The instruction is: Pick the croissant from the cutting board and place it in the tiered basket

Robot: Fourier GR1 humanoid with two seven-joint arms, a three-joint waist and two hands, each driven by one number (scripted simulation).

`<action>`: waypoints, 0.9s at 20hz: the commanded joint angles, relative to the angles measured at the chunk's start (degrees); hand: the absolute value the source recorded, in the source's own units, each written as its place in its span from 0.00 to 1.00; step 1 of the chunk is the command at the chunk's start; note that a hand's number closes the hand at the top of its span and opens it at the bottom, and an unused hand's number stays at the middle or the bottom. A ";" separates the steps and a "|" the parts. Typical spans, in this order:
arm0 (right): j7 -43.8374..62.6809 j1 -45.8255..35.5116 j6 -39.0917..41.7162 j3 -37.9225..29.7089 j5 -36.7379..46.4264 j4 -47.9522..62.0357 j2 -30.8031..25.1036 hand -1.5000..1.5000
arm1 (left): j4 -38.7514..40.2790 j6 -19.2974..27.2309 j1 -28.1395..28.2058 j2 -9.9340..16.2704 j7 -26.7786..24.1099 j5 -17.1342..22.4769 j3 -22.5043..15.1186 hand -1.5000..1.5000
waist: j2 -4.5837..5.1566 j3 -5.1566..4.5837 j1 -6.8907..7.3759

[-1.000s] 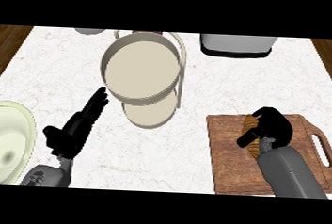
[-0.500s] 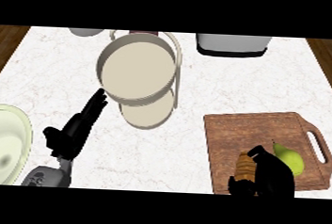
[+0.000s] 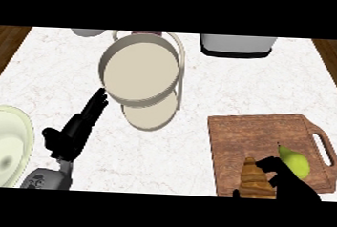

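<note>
Above the cutting board (image 3: pixel 258 138), the right hand (image 3: pixel 292 185) curls around the croissant (image 3: pixel 254 180); left hand (image 3: pixel 75 130) relaxed.

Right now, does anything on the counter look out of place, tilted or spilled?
Nothing is spilled or broken. The croissant is held in the right hand above the near edge of the cutting board; a pear lies on the board. The tiered basket holds nothing. The left hand rests open.
</note>
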 commanded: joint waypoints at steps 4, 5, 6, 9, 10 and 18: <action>2.99 -8.33 2.75 3.01 6.71 -13.33 4.62 1.00 | 2.85 -1.25 -1.76 -0.58 -1.00 -0.29 0.44 0.50 | 0.35 -0.08 0.66; 3.45 -7.17 3.84 4.79 8.17 -15.40 4.87 1.00 | 3.22 0.12 -0.76 -2.11 -2.41 -1.53 -0.26 0.50 | 0.30 -0.05 0.60; 6.60 -14.15 10.98 1.73 5.64 -16.94 6.41 1.00 | -1.25 -0.43 0.79 -0.26 -0.11 -1.58 -0.60 0.50 | 0.31 -0.07 1.40; 12.26 -22.21 18.15 5.40 10.13 -17.48 13.24 1.00 | 2.06 0.29 1.06 -2.54 -3.05 -2.72 -1.18 0.50 | 0.31 -0.12 1.28; 11.26 -28.76 21.99 -2.07 4.21 -13.24 14.49 1.00 | 1.33 0.93 -2.87 -2.68 1.29 -2.98 -1.22 0.50 | 0.51 -0.09 1.58; 19.44 -51.54 19.98 -8.76 -2.04 2.68 17.22 1.00 | 2.29 -1.82 -0.98 -2.13 -1.05 -2.08 -0.84 0.50 | 0.49 -0.14 2.52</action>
